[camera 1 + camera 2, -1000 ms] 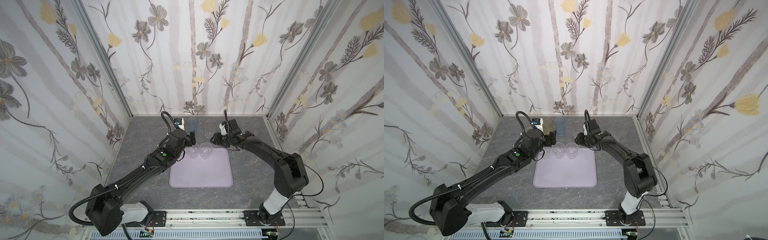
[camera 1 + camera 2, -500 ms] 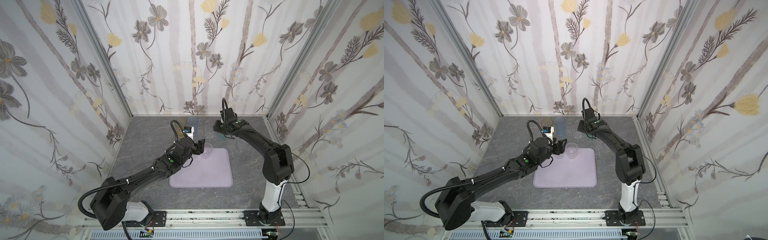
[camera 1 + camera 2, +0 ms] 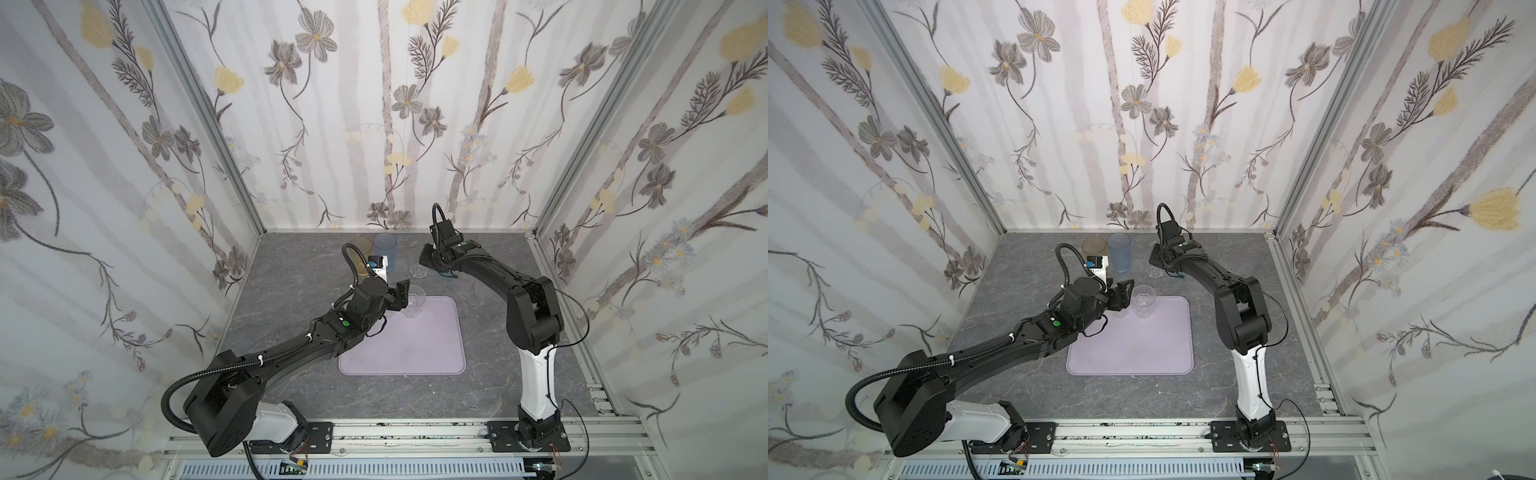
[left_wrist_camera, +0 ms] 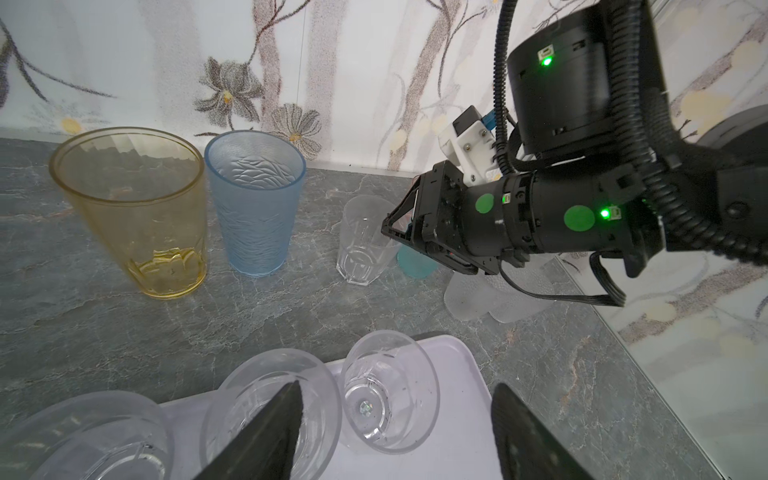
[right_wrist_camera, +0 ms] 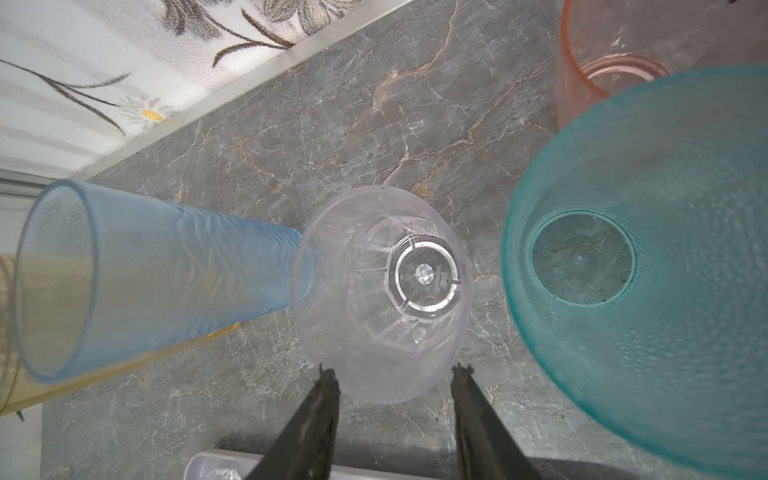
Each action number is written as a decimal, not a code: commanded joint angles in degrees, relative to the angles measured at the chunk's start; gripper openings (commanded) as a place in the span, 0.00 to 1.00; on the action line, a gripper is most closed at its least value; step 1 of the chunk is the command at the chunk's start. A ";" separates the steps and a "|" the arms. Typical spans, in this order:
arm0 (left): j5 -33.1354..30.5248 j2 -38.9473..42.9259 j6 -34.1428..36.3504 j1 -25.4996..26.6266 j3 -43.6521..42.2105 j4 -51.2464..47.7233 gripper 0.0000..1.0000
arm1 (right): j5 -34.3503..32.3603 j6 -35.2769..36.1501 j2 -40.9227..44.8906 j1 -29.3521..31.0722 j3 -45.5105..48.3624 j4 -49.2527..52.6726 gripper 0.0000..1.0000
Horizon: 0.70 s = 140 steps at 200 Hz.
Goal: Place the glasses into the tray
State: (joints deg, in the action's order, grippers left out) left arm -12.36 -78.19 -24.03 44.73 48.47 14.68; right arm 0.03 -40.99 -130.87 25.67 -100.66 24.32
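Tray [image 3: 401, 332] in the middle of the table [image 3: 291, 266], short glasses [image 4: 388, 403] upright along its far edge, pair of tall glasses [image 3: 384, 253] behind its far left corner, lone short glass [image 3: 418, 271] right of them.

— Which tints are seen among the glasses?
— A see-through yellow-gold is shown by the amber glass [image 4: 137, 216]. A frosted tone with a rippled pattern is carried by the blue glass [image 4: 255, 216], and fine dimpling by the teal glass [image 5: 685, 353]. The pink glass [image 5: 582, 83] is tinged orange. No colour is shown by the faceted clear glass [image 5: 382, 332].
— And elsewhere?
— The tray [image 3: 415, 345] is coloured pale lilac. The desk [image 3: 299, 257] is marbled grey with pale veins. The wallpaper [image 3: 374, 104] is printed with grey and yellow flowers. The black arm [image 4: 540, 232] is marked with green dots.
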 commanded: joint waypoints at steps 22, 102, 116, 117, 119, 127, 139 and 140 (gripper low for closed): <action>-1.81 0.55 0.98 -0.08 -1.08 1.85 0.75 | 0.33 -0.78 -3.98 -0.01 -3.34 -1.16 0.40; -2.46 1.09 6.17 -2.36 0.29 1.32 0.77 | -0.13 2.02 -0.58 0.37 -3.75 0.50 0.08; -4.04 1.44 7.75 -2.45 0.14 1.19 0.77 | 0.01 2.62 1.17 0.82 -3.66 0.90 0.06; -4.15 1.45 7.85 -2.50 0.09 1.17 0.77 | 0.08 2.64 1.24 0.84 -3.66 0.95 0.06; -4.33 1.53 8.03 -2.53 0.06 1.15 0.77 | 0.17 2.75 1.45 0.91 -3.60 1.05 0.05; -4.68 1.69 8.74 -2.75 0.13 0.97 0.77 | 0.57 3.37 2.46 1.19 -3.45 1.30 0.04; -4.91 1.97 9.60 -3.06 0.46 0.80 0.78 | 0.92 3.96 4.30 1.64 -2.67 1.44 0.03; -4.93 1.97 9.69 -3.07 0.47 0.79 0.78 | 0.93 3.98 4.48 1.65 -2.55 1.44 0.03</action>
State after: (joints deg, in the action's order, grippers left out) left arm -14.98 -76.95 -17.65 42.24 48.23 14.66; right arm -0.34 -38.85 -129.64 26.57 -103.83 26.30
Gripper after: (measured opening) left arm 0.774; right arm 0.063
